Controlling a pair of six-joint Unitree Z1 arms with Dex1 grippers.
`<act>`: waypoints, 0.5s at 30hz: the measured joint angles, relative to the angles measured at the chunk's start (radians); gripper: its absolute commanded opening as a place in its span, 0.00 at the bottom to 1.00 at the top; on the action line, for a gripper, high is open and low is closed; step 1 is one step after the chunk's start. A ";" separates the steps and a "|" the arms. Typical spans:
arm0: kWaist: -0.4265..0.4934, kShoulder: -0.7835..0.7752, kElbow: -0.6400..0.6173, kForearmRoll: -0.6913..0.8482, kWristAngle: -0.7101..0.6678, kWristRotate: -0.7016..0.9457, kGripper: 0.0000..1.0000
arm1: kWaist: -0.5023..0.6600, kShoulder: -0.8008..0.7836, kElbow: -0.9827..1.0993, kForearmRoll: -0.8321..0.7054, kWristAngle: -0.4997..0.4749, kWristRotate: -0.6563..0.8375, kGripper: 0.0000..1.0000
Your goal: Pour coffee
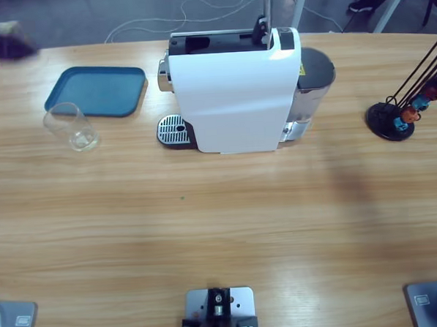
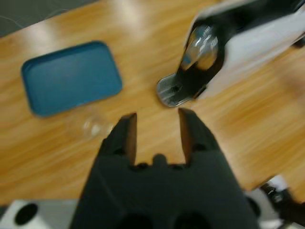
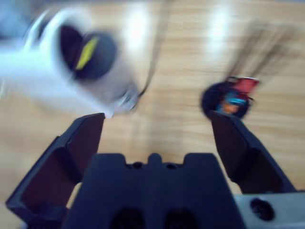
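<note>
Coffee glass (image 1: 71,126) on wooden table (image 1: 221,222) (upright)

Long wooden table (image 1: 222,229) fills most of frame. Grey floor (image 1: 123,15) along top edge, white cables (image 1: 196,11) looping there; white furniture legs (image 1: 397,0) upper right.

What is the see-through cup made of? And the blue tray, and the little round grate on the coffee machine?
The cup looks like clear glass, maybe plastic: the wood shows through it. The blue tray seems matte plastic, evenly coloured with no shine. The grate looks like shiny metal, silvery with rows of small holes.
</note>
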 measured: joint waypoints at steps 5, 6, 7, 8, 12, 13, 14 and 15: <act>-0.009 -0.181 0.218 -0.027 0.018 0.025 0.94 | -0.142 0.031 0.064 -0.107 0.013 0.017 0.29; -0.009 -0.212 0.245 -0.033 0.018 0.031 0.95 | -0.145 0.045 0.087 -0.139 0.014 0.017 0.29; -0.009 -0.238 0.267 -0.042 0.018 0.036 0.98 | -0.149 0.065 0.108 -0.169 0.015 0.017 0.30; -0.009 -0.260 0.288 -0.051 0.018 0.042 0.98 | -0.153 0.085 0.122 -0.190 0.016 0.015 0.31; -0.021 -0.285 0.317 -0.064 0.023 0.067 0.97 | -0.158 0.138 0.137 -0.215 0.008 -0.034 0.31; -0.023 -0.285 0.322 -0.064 0.023 0.076 0.97 | -0.158 0.146 0.140 -0.217 -0.008 -0.047 0.31; -0.025 -0.285 0.331 -0.066 0.023 0.085 0.97 | -0.159 0.153 0.142 -0.220 -0.026 -0.060 0.32; -0.025 -0.285 0.342 -0.072 0.023 0.090 0.97 | -0.159 0.158 0.144 -0.222 -0.045 -0.067 0.34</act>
